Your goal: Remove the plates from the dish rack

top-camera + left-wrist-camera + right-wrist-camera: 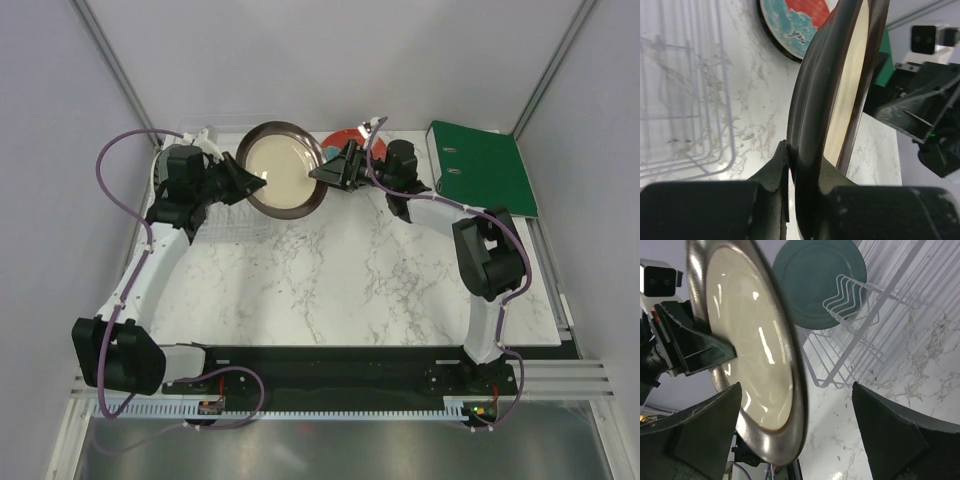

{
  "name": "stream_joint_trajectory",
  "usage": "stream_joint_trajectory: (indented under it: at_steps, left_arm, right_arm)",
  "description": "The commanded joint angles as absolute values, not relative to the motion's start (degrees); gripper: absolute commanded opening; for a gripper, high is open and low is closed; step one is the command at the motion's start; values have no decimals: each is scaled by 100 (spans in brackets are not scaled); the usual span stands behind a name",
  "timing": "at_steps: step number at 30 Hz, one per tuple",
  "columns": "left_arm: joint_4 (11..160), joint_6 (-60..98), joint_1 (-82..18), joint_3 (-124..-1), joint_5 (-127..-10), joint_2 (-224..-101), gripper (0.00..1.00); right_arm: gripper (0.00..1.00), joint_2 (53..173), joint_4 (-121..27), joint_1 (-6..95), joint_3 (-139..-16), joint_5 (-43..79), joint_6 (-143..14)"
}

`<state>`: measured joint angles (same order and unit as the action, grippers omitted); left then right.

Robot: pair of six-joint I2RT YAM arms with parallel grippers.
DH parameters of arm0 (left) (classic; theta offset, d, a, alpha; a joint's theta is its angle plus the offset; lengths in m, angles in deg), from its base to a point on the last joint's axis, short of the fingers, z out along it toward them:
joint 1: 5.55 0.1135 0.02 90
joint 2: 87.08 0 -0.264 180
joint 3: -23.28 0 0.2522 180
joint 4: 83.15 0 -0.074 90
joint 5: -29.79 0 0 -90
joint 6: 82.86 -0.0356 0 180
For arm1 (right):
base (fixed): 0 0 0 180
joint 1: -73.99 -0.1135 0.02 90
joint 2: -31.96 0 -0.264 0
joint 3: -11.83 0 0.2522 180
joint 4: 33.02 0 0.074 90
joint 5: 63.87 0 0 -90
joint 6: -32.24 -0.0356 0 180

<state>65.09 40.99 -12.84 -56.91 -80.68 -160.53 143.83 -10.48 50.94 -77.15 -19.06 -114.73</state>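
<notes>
Above the marble table point(340, 290), left jaws clamp the cream plate point(282, 170); right jaws stand wide open.

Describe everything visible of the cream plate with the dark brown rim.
The cream plate is round, glossy, ceramic-looking, with a pale centre and a dark brown rim. It hangs tilted above the marble table, clear of the dish rack. The left gripper is shut on its left edge; the right gripper's open jaws straddle the opposite rim.
</notes>
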Motion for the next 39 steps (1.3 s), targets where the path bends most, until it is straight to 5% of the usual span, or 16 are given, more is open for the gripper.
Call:
stream_joint_trajectory:
  at_steps: [1, 3, 6, 7, 9, 10, 14, 15, 18, 21, 39]
  left_arm:
    - [8072, 4757, -1573, -5719, -8702, -15696, 2]
    - [8089, 4722, -1662, -5684, -8667, -15713, 2]
    - [8151, 4739, -1732, -5552, -8650, -15687, 2]
    - [8151, 4731, -1741, -5517, -8606, -15669, 2]
    - [8133, 4678, -1732, -5464, -8570, -15652, 2]
    - [8064, 4591, -1741, -5464, -8535, -15634, 2]
    - [7740, 4143, -1741, -5560, -8290, -15599, 6]
    - [7651, 4063, -1741, -5586, -8185, -15599, 27]
    - [7369, 3703, -1741, -5622, -7789, -15564, 57]
    - [7263, 3465, -1741, -5578, -7455, -15511, 66]
    - [7079, 1831, -1732, -5595, -4292, -15107, 72]
  right_arm:
    - [98, 14604, -697, 4991, -7690, -2028, -11559]
    - [96, 14630, -565, 4982, -7646, -2089, -11594]
    - [57, 14560, -433, 4982, -7541, -2089, -11656]
    - [35, 14534, -441, 4982, -7540, -2063, -11639]
    - [5, 14385, -528, 4982, -7479, -2028, -11533]
    - [0, 14324, -625, 4982, -7453, -1958, -11446]
    - [0, 13745, -1520, 5008, -7356, -1450, -10717]
    - [0, 13630, -1818, 5026, -7312, -1378, -10515]
    - [0, 13164, -1926, 5166, -7014, -1211, -10495]
    - [0, 12733, -2005, 5430, -6697, -1088, -10548]
    - [0, 12134, -3544, 6256, -5783, -754, -10100]
